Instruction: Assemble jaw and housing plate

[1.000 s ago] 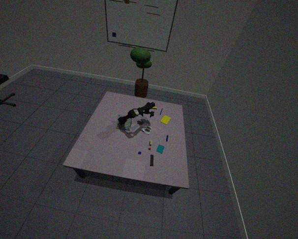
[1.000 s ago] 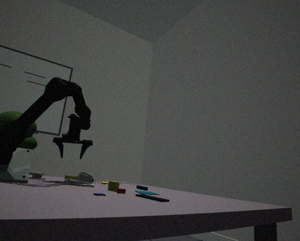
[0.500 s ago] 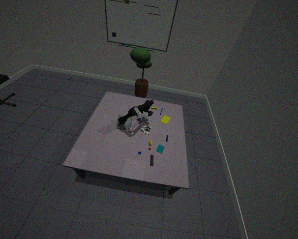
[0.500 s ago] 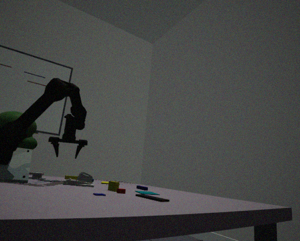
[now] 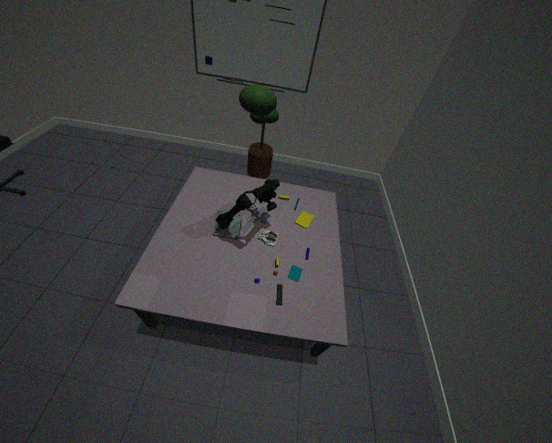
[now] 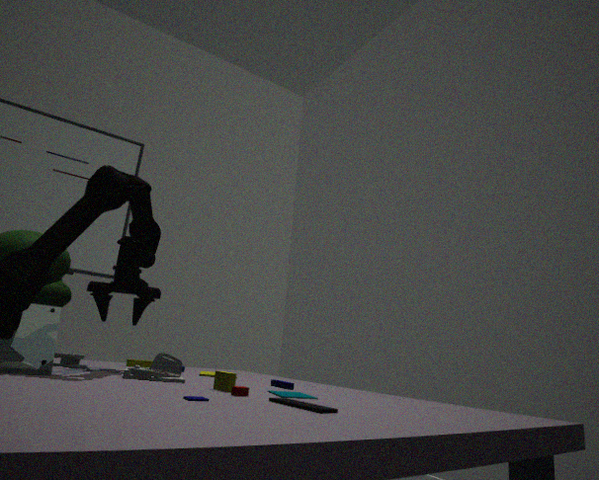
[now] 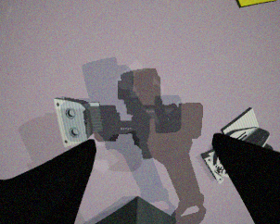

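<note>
My gripper is open and empty, high above the table, with its shadow between the two white parts. The housing plate, pale with two round features, lies beyond the left fingertip in the wrist view. The gear base with its jaws lies by the right fingertip in the wrist view, partly hidden behind that finger. A grey rounded part rises above the base. The pins, the stubs and the meshing of the teeth cannot be made out.
A yellow pad and a blue pen lie beyond the base. A yellow block, a red block, a teal pad and a dark bar lie towards the table's near side.
</note>
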`<state>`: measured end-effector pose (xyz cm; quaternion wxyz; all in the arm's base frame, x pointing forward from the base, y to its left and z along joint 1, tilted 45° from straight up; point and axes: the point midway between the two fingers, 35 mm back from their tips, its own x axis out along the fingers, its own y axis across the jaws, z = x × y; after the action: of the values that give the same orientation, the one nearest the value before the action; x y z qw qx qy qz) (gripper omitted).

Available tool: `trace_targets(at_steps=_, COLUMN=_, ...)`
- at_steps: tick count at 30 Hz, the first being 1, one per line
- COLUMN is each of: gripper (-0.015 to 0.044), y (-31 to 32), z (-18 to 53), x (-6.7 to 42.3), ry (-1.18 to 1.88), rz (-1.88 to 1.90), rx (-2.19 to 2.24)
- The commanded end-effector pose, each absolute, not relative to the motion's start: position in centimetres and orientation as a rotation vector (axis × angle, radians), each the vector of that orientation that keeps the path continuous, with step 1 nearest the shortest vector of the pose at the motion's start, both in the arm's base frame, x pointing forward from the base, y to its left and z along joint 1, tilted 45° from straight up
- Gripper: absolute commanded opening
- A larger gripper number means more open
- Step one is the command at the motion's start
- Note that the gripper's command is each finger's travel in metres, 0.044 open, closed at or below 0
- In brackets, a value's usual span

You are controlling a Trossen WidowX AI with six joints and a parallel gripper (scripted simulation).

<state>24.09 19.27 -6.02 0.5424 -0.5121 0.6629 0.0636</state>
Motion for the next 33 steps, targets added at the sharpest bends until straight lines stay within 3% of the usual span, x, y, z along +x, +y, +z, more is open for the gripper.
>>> trace_targets(at_steps=1, gripper=0.044, y=19.6, z=-6.7, x=23.4, ry=1.578, rz=0.075, rx=-1.143)
trace_targets(at_steps=33, gripper=0.044, y=22.2, z=-10.6, x=18.1, ry=1.399, rz=-0.578, rx=-0.509)
